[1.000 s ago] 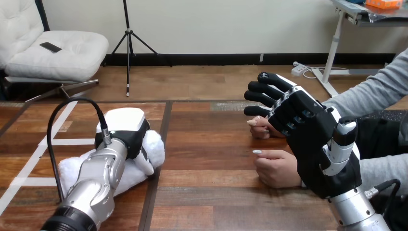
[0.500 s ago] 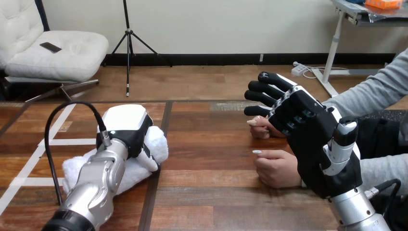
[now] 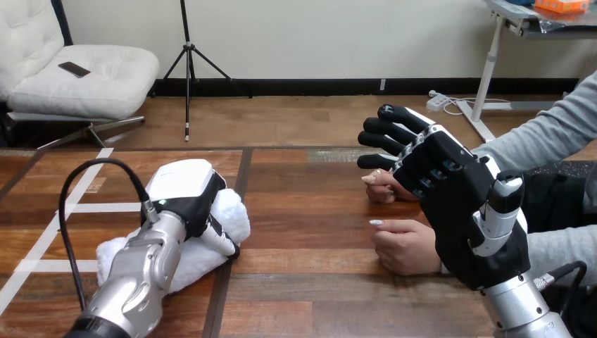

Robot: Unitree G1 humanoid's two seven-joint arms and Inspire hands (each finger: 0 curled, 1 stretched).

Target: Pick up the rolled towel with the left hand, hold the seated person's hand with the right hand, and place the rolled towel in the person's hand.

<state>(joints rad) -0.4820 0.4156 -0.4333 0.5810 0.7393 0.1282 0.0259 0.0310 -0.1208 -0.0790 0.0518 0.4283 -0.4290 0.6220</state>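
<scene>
Left hand (image 3: 184, 189), fingers round one rolled towel (image 3: 200, 259); right hand (image 3: 457, 204), fingers straight, near person's two hands (image 3: 405, 246).

The towel (image 3: 200, 260) lay on the left part of the table (image 3: 310, 211), running from the near left toward the middle. The left hand (image 3: 184, 191) sat on top of the towel's far end, its thumb down the towel's near side. Well apart from them, at the table's right side, the person's two hands rested on the table: the farther hand (image 3: 381, 187) behind the nearer hand (image 3: 404, 246), the two just apart. The right hand (image 3: 454, 201) stood raised to the right of both, its fingers reaching over the farther hand, with the palm beside the nearer one.
</scene>
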